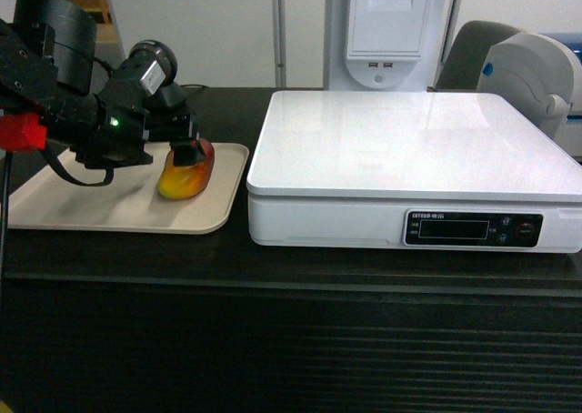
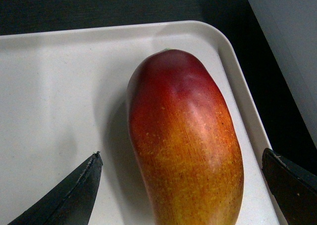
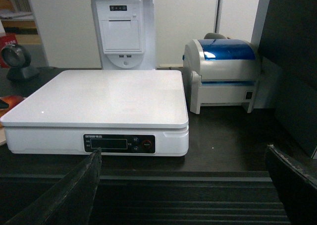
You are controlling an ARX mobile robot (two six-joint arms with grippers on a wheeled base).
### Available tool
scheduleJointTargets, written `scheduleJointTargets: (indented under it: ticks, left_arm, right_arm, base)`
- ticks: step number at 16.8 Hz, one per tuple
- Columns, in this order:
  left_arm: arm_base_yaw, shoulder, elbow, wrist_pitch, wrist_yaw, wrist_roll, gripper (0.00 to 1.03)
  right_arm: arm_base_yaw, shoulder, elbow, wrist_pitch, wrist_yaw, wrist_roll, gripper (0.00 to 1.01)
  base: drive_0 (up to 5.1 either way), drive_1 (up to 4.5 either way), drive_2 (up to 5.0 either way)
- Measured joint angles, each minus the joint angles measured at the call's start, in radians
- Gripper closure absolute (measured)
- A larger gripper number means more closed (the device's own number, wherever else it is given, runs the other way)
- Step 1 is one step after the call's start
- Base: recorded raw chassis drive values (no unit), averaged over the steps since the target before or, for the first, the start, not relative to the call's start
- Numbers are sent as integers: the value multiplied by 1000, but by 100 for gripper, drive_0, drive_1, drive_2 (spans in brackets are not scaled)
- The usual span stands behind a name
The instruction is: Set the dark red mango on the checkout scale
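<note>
Smooth oblong dark red mango (image 2: 185,140) on matte beige tray (image 2: 49,111), L gripper (image 2: 183,185) released astride; R gripper (image 3: 188,185) released.

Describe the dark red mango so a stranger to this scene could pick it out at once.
Start at the big white scale on the dark checkout counter. Just left of it lies a beige tray, and the dark red mango rests near its right edge, with the left pincer open around it. It is the only fruit: oblong, smooth, dark red fading to orange-yellow.
</note>
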Motion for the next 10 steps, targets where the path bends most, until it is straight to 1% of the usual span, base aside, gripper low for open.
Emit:
scheduleJointTargets:
  ticks: [2, 4, 6, 8, 9, 10]
  left_arm:
    - [-4, 33, 53, -45, 3, -17, 5]
    - [-8, 66, 98, -94, 5, -17, 5]
    - [-11, 100, 140, -151, 2, 3, 5]
    - [-12, 118, 162, -172, -4, 29, 5]
    - [-13, 118, 162, -176, -7, 39, 13]
    - [-15, 118, 162, -180, -6, 51, 24]
  right_arm:
    - [0, 0, 0, 0, 0, 0, 3]
    - [0, 0, 0, 0, 0, 0, 3]
    - [0, 0, 0, 0, 0, 0, 3]
    - [0, 0, 0, 0, 0, 0, 3]
    - [0, 0, 0, 0, 0, 0, 3]
    - [0, 0, 0, 0, 0, 0, 3]
  base:
    - [0, 0, 0]
    - [0, 0, 0]
    - [0, 0, 0]
    - [0, 0, 0]
    - [0, 0, 0]
    - [0, 0, 0]
